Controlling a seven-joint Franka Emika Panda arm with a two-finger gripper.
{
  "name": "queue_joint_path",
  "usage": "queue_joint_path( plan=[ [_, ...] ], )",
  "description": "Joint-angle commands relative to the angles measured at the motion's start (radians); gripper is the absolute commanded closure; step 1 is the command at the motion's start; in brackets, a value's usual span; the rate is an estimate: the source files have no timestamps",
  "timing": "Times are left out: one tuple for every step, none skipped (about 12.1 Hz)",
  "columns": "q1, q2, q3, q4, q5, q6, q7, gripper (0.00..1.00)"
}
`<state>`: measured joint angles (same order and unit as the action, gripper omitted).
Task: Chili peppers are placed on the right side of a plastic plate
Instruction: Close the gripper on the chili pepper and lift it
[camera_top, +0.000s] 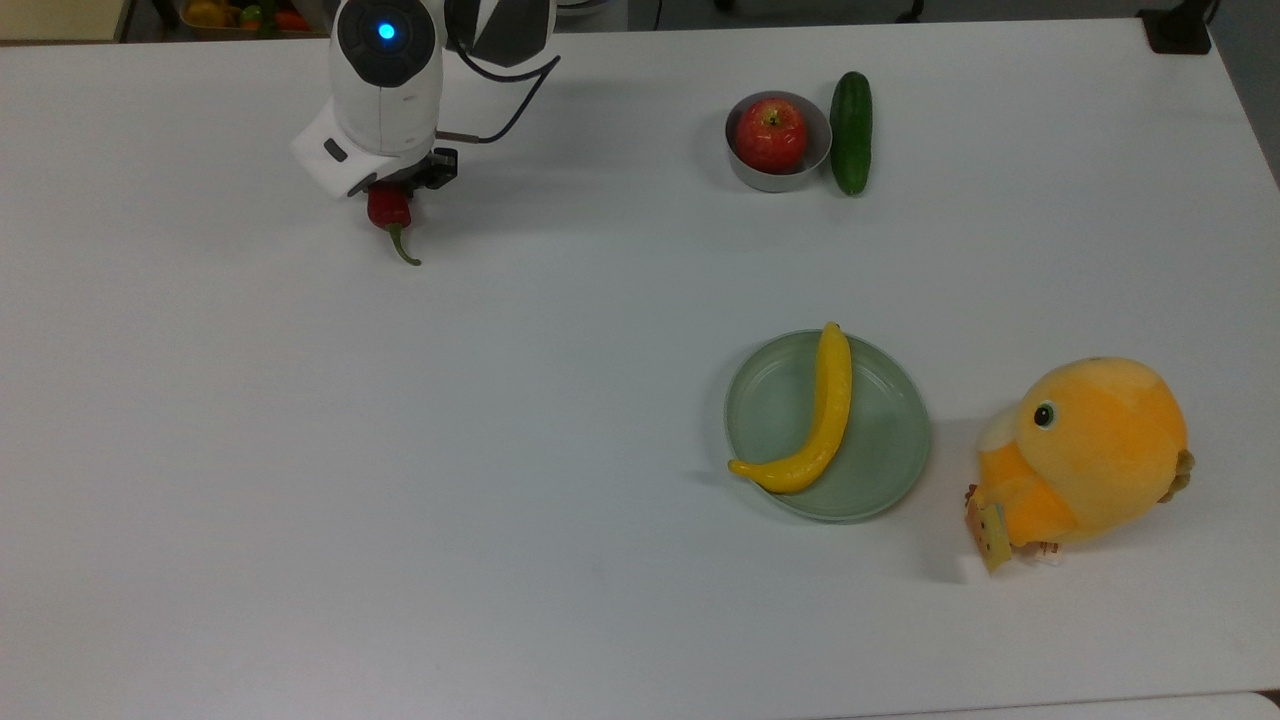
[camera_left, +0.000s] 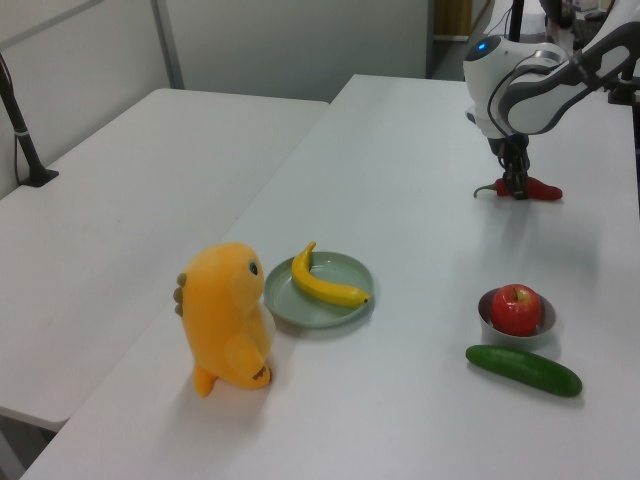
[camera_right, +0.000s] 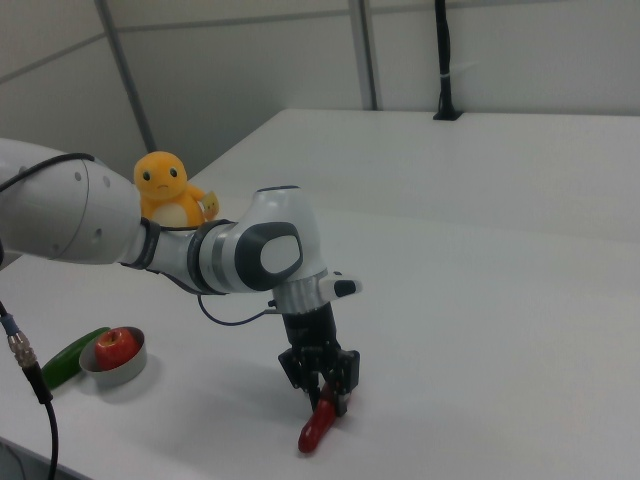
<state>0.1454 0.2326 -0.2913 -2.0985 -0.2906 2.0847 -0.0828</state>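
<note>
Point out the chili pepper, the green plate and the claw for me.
chili pepper (camera_top: 389, 208), top view, red body below the claw.
green plate (camera_top: 885, 445), top view, bare floor beside the banana.
claw (camera_right: 327, 398), right view, midway between the fingertips.

the scene is lit evenly and brightly from overhead, and no hard-edged shadows are cast. a soft grey shadow is seen on the white table (camera_top: 300, 450) just beside the gripper (camera_top: 398, 188), on the top view's right of it. well apart from the gripper, a faint shadow is thrown to the top view's left of the plush toy (camera_top: 1085, 455), and small highlights are caught on the apple (camera_top: 771, 134). a blue indicator light (camera_top: 386, 31) is glowing on the arm above the gripper. slight softness is noticed in the left view and right view.
</note>
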Motion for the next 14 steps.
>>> queue_joint_path(
  plan=[
    [0.003, -0.002, -0.003, 0.009, -0.012, 0.037, -0.006, 0.97],
    [0.003, -0.007, -0.002, 0.012, -0.007, 0.038, -0.006, 0.97],
    [0.008, -0.007, 0.003, 0.031, -0.001, 0.043, -0.005, 0.97],
    [0.011, -0.007, 0.010, 0.040, 0.004, 0.073, 0.003, 0.97],
    [0.013, -0.010, 0.023, 0.055, 0.008, 0.107, 0.026, 0.97],
    [0.013, -0.010, 0.035, 0.083, 0.020, 0.115, 0.055, 0.97],
    [0.013, -0.010, 0.049, 0.112, 0.039, 0.117, 0.070, 0.98],
    [0.016, -0.010, 0.067, 0.139, 0.088, 0.117, 0.071, 0.98],
    [0.014, -0.006, 0.101, 0.172, 0.138, 0.118, 0.072, 0.98],
    [0.028, 0.002, 0.116, 0.208, 0.178, 0.118, 0.083, 0.98],
    [0.046, 0.007, 0.122, 0.241, 0.206, 0.120, 0.130, 0.97],
    [0.055, 0.019, 0.142, 0.271, 0.221, 0.130, 0.190, 0.96],
    [0.054, 0.033, 0.177, 0.287, 0.238, 0.173, 0.259, 0.96],
    [0.054, 0.042, 0.202, 0.287, 0.249, 0.229, 0.326, 0.96]
  ],
)
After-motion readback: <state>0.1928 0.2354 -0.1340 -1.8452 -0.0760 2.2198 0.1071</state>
